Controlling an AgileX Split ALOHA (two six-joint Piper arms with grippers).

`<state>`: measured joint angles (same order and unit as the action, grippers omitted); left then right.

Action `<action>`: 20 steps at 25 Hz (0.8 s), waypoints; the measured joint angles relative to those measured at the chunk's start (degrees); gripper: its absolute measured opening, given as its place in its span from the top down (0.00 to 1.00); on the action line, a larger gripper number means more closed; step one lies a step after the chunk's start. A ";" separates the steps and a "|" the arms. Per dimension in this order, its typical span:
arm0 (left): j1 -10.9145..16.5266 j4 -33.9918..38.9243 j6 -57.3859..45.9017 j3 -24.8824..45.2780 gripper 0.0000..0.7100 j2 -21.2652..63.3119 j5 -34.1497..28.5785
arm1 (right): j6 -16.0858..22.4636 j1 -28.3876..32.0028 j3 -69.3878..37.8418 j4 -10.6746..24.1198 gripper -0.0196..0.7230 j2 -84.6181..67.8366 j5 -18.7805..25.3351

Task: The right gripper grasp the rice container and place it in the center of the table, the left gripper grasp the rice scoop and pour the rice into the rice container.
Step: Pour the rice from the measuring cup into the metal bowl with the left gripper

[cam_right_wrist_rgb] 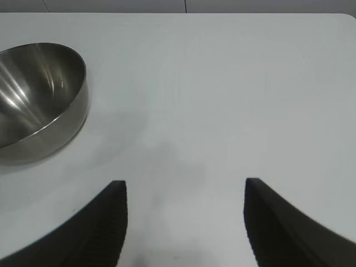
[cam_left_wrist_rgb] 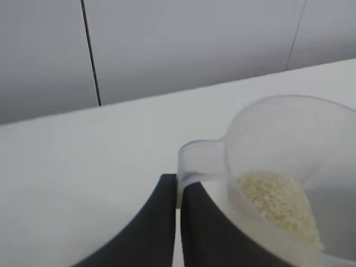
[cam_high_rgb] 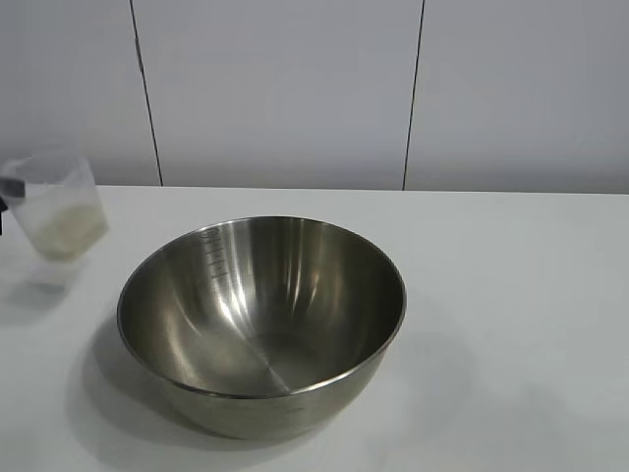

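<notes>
Nearest the exterior camera: rice container (cam_high_rgb: 261, 320), a large shiny steel bowl with engraved measure marks on its inner wall at about 11 o'clock. It stands upright on the white worktop (cam_high_rgb: 511, 295), just below and left of centre of the exterior view. No grains visible in it.

Going left to right in the exterior view:

At 9 to 10 o'clock from the bowl, at the view's left edge: rice scoop (cam_high_rgb: 61, 205), a clear plastic cup, tilted, raised clear of the worktop, with a faint shadow on the surface beneath it. Apart from the bowl, not over its rim. Rice (cam_high_rgb: 67, 228) sits in the lower part of the cup.

Left hand (cam_high_rgb: 10, 189): only a dark sliver shows at the far left edge, touching the cup's side. Left wrist view: left hand (cam_left_wrist_rgb: 177, 192) has its two black fingers pressed together, clamped on the scoop's (cam_left_wrist_rgb: 289, 167) small tab by the rim. Rice (cam_left_wrist_rgb: 281, 203) banked to one side of the cup; none spilling.

Centre: bowl as noted.

At 3 o'clock from the bowl: bare worktop, white panelled wall behind.

Right hand (cam_right_wrist_rgb: 185, 222): seen only in the right wrist view, fingers well apart, nothing between them, above bare worktop (cam_right_wrist_rgb: 222, 100). Bowl (cam_right_wrist_rgb: 39, 100) well apart from it, beyond one fingertip.
</notes>
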<state>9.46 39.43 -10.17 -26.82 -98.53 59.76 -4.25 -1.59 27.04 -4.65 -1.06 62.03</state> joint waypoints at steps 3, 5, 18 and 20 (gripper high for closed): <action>-1.02 1.06 -0.50 0.06 0.99 8.82 -5.74 | 0.00 0.00 0.00 0.00 0.41 0.00 -0.01; -3.03 1.44 -1.11 0.18 0.99 14.60 -9.36 | 0.00 0.00 0.00 0.00 0.41 0.00 -0.01; -24.83 1.68 0.94 0.69 0.99 31.31 -31.92 | 0.00 0.00 0.00 -0.05 0.41 0.00 -0.01; -27.56 0.83 2.35 0.68 0.99 31.31 -32.53 | 0.00 0.00 0.00 -0.05 0.41 0.00 -0.01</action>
<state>-18.09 40.26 -7.82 -26.13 -67.22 27.23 -4.25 -1.59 27.04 -4.70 -1.06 62.02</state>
